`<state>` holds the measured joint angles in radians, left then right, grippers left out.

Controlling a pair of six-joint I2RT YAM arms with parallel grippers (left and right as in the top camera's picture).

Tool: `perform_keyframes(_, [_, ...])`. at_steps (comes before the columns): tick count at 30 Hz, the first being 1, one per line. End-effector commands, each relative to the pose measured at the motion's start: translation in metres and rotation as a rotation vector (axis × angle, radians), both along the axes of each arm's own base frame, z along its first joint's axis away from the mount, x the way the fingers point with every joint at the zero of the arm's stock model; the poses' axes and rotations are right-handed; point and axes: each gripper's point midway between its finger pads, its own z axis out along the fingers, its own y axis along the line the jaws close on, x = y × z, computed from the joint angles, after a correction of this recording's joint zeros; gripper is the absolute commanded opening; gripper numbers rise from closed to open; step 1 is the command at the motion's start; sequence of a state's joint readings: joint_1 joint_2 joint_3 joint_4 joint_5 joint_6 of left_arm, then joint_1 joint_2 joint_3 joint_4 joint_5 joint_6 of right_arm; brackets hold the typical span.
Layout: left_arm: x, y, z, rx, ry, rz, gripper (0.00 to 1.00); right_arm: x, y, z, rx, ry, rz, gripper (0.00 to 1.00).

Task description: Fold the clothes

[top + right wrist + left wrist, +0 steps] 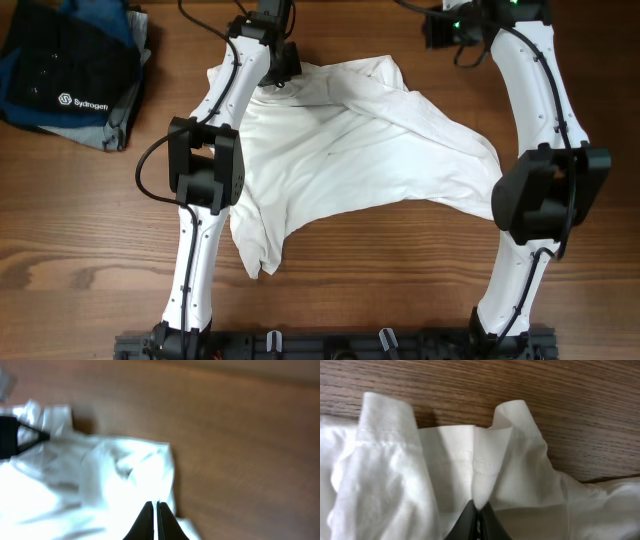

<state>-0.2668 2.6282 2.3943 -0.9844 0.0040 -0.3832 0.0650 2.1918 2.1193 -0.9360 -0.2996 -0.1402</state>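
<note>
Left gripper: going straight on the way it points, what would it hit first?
The white garment: a raised fold sits right at the left gripper's shut tips, seemingly pinched. Beyond it, wooden table.

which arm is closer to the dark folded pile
Left. The left arm's fingers pinch the white shirt at its far edge, a little right of the dark pile; the right arm's fingers are shut near the shirt's far-right corner, farther off.
</note>
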Motion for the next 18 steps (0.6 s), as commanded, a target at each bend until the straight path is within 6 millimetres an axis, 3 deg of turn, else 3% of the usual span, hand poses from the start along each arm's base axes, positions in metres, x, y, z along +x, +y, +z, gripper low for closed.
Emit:
perform_keyframes(1, [0.004, 0.018, 0.000, 0.012, 0.000, 0.051, 0.04, -0.019, 0.040, -0.017, 0.031, 0.077, 0.102, 0.04])
perform_keyframes(4, [0.002, 0.020, -0.001, 0.015, 0.012, 0.055, 0.04, -0.029, 0.071, -0.024, 0.029, 0.101, 0.157, 0.07])
perform_keyframes(6, [0.000, 0.021, -0.002, 0.018, 0.021, 0.056, 0.04, -0.034, 0.090, -0.029, 0.040, 0.119, 0.166, 0.57])
perform_keyframes(8, [-0.001, 0.021, -0.002, 0.018, 0.025, 0.056, 0.04, -0.035, 0.102, -0.037, 0.058, 0.142, 0.148, 0.81])
perform_keyframes(9, [-0.001, 0.021, -0.002, 0.018, 0.026, 0.056, 0.04, -0.035, 0.106, -0.042, 0.076, 0.160, 0.144, 0.84])
perform_keyframes(12, [-0.002, 0.021, -0.002, 0.017, 0.030, 0.055, 0.04, -0.041, 0.115, -0.068, 0.134, 0.245, 0.152, 0.85])
perform_keyframes(13, [-0.002, 0.021, -0.002, 0.017, 0.031, 0.054, 0.04, -0.044, 0.117, -0.079, 0.148, 0.280, 0.148, 0.80])
perform_keyframes(17, [-0.004, 0.022, -0.003, 0.019, 0.038, 0.054, 0.04, -0.053, 0.123, -0.119, 0.182, 0.385, 0.162, 0.45])
perform_keyframes(18, [-0.004, 0.022, -0.003, 0.019, 0.038, 0.054, 0.04, -0.054, 0.124, -0.128, 0.185, 0.402, 0.162, 0.45])
